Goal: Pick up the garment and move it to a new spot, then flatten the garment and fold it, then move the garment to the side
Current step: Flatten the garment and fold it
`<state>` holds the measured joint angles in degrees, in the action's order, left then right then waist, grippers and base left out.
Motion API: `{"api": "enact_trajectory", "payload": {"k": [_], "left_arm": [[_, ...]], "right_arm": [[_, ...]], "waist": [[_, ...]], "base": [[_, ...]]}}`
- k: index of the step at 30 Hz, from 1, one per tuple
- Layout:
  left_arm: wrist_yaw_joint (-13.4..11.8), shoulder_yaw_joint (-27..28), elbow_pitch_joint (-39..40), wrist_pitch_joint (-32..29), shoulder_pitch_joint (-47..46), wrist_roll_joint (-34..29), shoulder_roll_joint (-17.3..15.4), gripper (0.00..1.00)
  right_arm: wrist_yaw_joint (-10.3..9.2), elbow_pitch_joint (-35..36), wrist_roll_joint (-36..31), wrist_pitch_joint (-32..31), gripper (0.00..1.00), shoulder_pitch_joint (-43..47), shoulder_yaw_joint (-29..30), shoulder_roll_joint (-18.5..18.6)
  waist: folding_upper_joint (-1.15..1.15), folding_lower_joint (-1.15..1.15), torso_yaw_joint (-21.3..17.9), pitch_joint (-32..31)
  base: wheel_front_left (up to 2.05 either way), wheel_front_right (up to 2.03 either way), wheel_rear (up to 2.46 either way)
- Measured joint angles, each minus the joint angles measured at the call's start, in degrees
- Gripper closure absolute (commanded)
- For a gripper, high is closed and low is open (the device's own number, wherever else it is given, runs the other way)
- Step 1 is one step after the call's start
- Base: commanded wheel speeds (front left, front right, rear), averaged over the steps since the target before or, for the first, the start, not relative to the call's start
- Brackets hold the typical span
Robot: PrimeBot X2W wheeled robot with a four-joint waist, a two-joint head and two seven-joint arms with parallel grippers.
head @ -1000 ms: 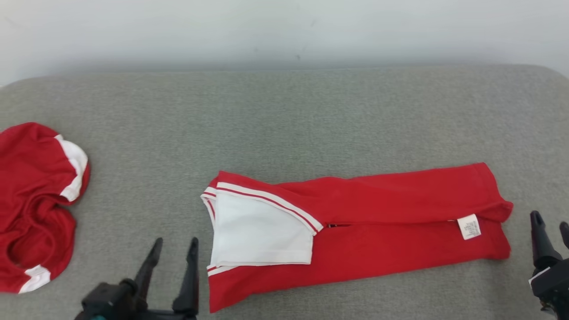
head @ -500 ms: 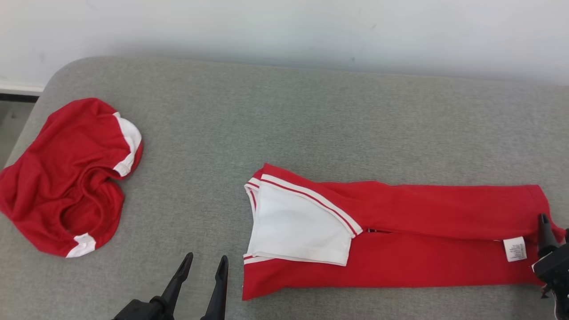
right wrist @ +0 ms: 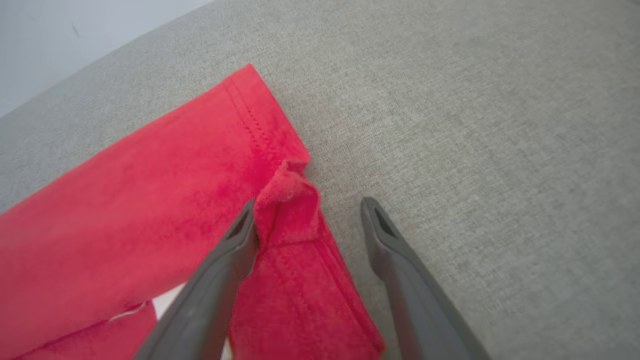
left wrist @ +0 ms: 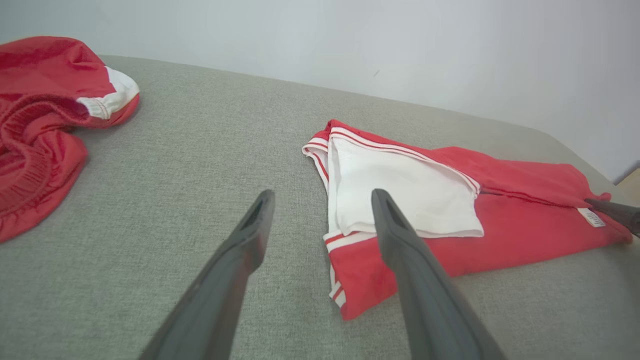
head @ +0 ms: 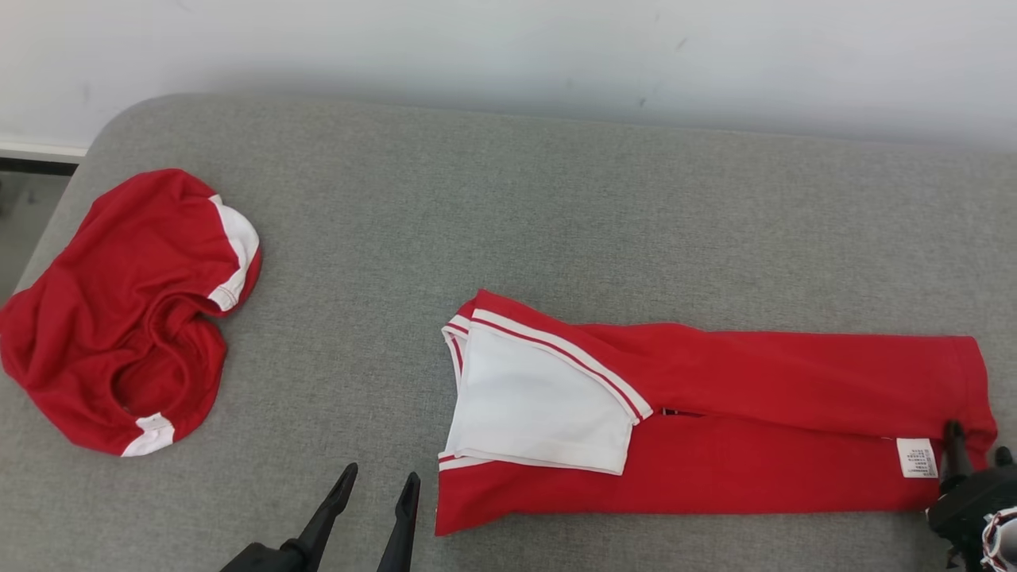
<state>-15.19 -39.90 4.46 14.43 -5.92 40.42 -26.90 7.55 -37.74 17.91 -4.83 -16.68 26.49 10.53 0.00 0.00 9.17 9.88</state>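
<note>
**Head view: red garment (head: 755, 429) laid lengthwise on grey cushion (head: 508, 206)**

The garment's long axis was set left to right, with the white-panelled end pointing left and the hem and label (head: 916, 457) pointing right. The left gripper (head: 381, 474) was held spread wide and empty, just beside the white end. The right gripper (head: 977, 442) was spread wide at the hem corner, with nothing clamped. A second red garment (head: 119, 318) was bunched at far left.

The left gripper (head: 381, 474) at the lower middle and the right gripper (head: 977, 441) at the lower right edge both are wide open (dark tips pointing forward).
</note>
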Motion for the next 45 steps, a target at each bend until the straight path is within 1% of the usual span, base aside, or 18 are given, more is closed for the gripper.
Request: {"api": "enact_trajectory", "payload": {"k": [2,3,4,5,6,12,17,19,28,31,35,38,42,45], "left_arm": [[0.1,-0.1,0.0,-0.1,0.0,-0.2,-0.4,0.00],[0.1,-0.2,0.0,-0.2,0.0,-0.4,-0.5,0.00],[0.1,-0.2,0.0,-0.3,0.0,-0.5,-0.6,0.00],[0.1,-0.4,0.0,-0.4,0.0,-0.6,-0.6,0.00],[0.1,-0.4,0.1,-0.4,0.0,-0.6,-0.6,0.00],[0.0,-0.5,0.4,-0.7,0.0,-0.6,-0.6,0.00],[-0.1,-0.3,0.5,-0.8,0.0,-0.5,-1.0,0.00],[-0.3,-0.1,0.7,-0.8,0.0,-0.5,-1.2,0.00],[-0.5,0.4,1.7,-1.0,-0.1,-0.5,-2.4,0.00],[-0.5,0.6,2.0,-1.3,-0.3,-0.5,-2.6,0.00],[-0.4,0.5,1.9,-1.6,-0.3,0.2,-2.7,0.00],[-0.4,0.3,1.8,-1.9,-0.5,0.5,-2.3,0.00],[0.1,-0.2,0.9,-1.9,-0.6,1.0,-1.7,0.00],[0.2,-0.2,0.5,-1.9,-0.7,1.3,-1.2,0.00]], "right_arm": [[0.00,0.4,-0.6,-0.3,0.00,0.2,0.3,-0.9],[0.00,0.6,-0.8,-0.5,0.10,0.3,0.5,-1.3],[0.00,0.7,-0.8,-0.8,0.52,0.4,0.6,-1.6],[0.00,0.7,-0.9,-1.0,0.67,0.4,0.6,-1.8],[0.00,0.7,-0.9,-1.2,1.00,0.5,0.5,-2.0],[0.01,0.9,0.4,-1.3,1.00,0.2,-0.7,-2.2],[0.01,1.3,2.2,-1.3,1.00,-0.3,-1.9,-0.8],[0.02,1.9,2.9,-1.7,1.00,-0.9,-2.2,0.7],[0.01,6.1,3.3,-5.2,1.00,-4.1,-0.1,10.2],[0.01,8.8,3.0,-7.4,1.00,-5.3,-0.1,12.0],[0.01,13.3,3.6,-11.4,1.00,-5.9,-1.7,11.5],[0.00,18.1,4.7,-13.7,1.00,-5.4,-4.8,10.4],[0.00,25.9,6.5,-16.5,1.00,-3.0,-9.6,7.2],[0.00,31.1,6.9,-18.4,1.00,-1.0,-12.8,5.6]], "waist": [[0.00,0.00,-0.4,-0.1],[0.00,0.00,-0.6,-0.2],[0.00,0.00,-0.8,-0.2],[0.00,0.00,-0.9,-0.3],[0.00,0.00,-1.0,-0.4],[0.00,0.00,-1.6,-0.6],[0.00,0.00,-2.2,-0.5],[0.00,0.00,-2.6,-0.4],[0.00,0.00,-5.1,0.4],[0.00,0.00,-6.0,0.9],[0.00,0.00,-7.2,1.2],[0.00,0.00,-7.7,1.2],[0.00,0.00,-7.6,0.7],[0.00,0.00,-7.2,0.2]], "base": [[0.00,0.00,0.00],[0.00,0.00,0.00],[0.00,0.00,0.00],[0.00,0.00,0.00],[0.00,0.00,0.00],[0.00,0.00,0.00],[0.00,0.00,0.00],[0.00,0.00,0.00],[0.00,0.00,0.00],[0.00,0.00,0.00],[0.00,0.00,0.00],[0.00,0.00,0.00],[0.00,0.00,0.00],[0.00,0.00,0.00]]}}
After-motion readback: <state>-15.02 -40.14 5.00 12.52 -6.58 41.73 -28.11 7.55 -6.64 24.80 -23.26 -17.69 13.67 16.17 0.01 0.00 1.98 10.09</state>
